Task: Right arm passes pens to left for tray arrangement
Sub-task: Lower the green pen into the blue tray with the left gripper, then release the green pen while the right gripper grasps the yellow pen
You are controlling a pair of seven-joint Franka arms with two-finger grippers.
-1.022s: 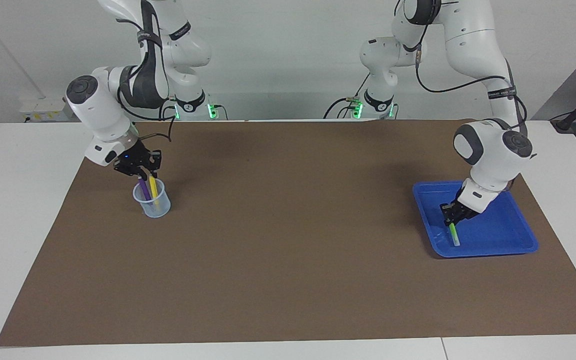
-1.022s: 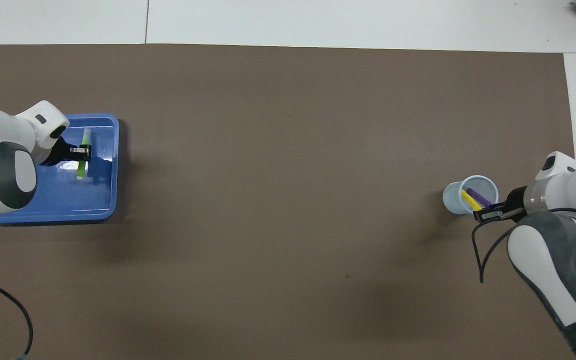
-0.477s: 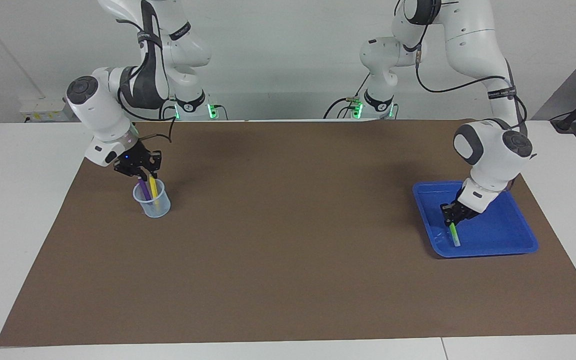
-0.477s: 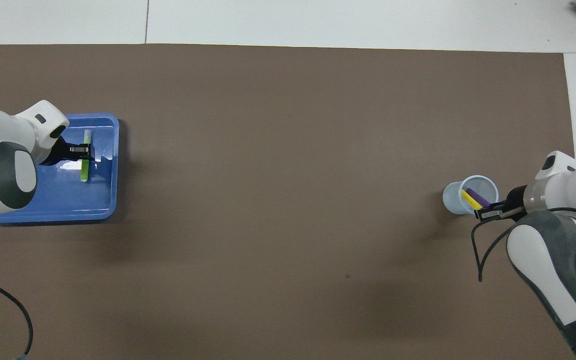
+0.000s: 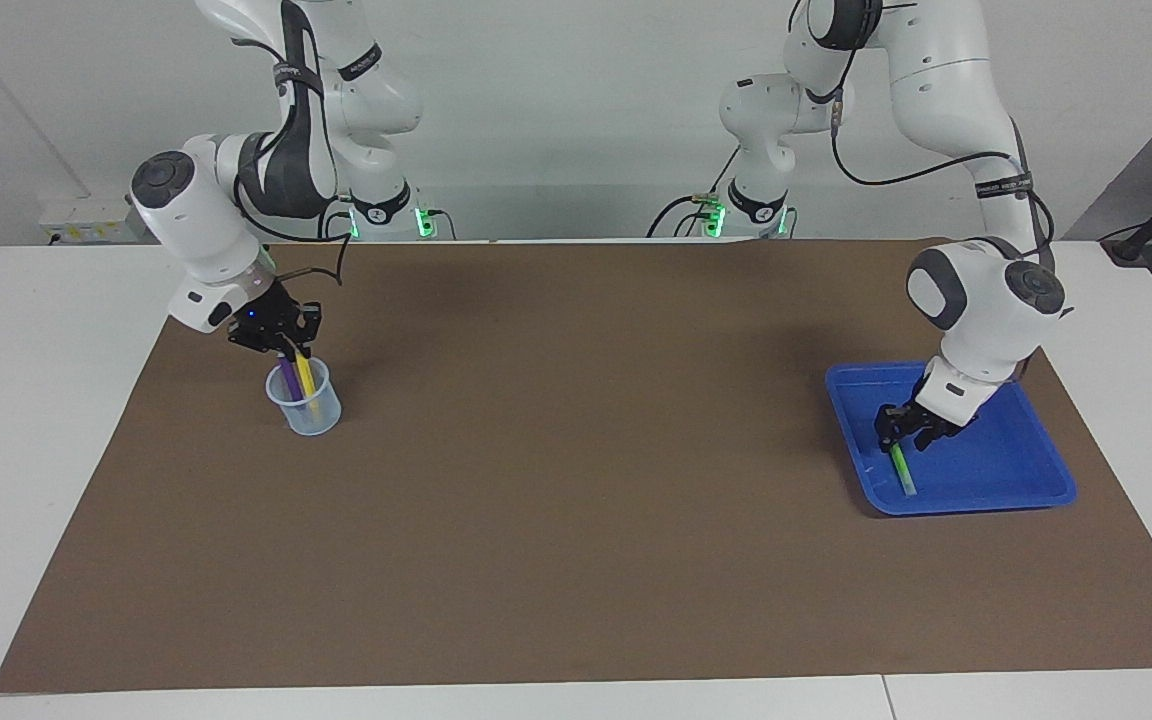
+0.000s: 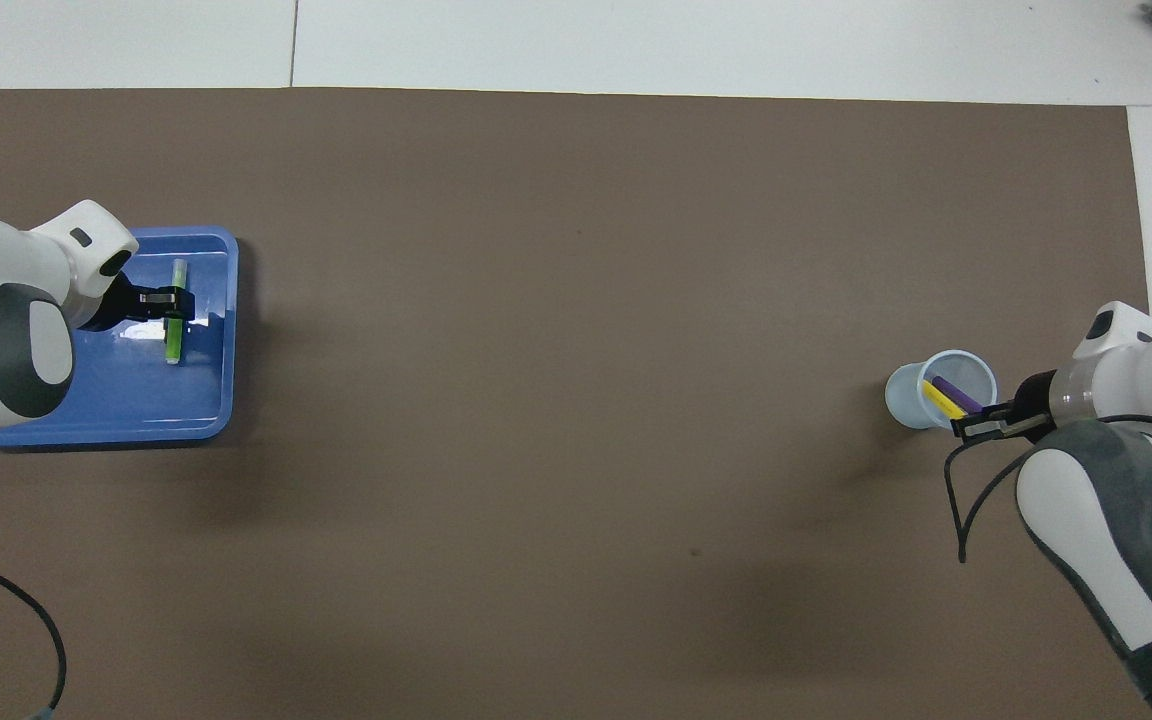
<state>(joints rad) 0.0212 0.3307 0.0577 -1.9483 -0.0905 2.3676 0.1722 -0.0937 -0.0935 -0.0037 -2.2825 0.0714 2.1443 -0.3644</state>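
Left pincer (image 5: pixel 902 437) parted over green pen (image 5: pixel 902 468) in tray (image 5: pixel 1006 470); right pincer (image 5: pixel 288 350) closed, which pen unclear

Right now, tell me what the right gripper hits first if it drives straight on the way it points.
Likely the purple pen standing in the cup: the right gripper points down at the pen tops, though exact depth is unclear.

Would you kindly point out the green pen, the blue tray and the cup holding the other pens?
green pen (image 5: pixel 902 470), facing view, mid-barrel.
blue tray (image 5: pixel 996 470), facing view, bare floor.
cup (image 5: pixel 314 417), facing view, lower wall.
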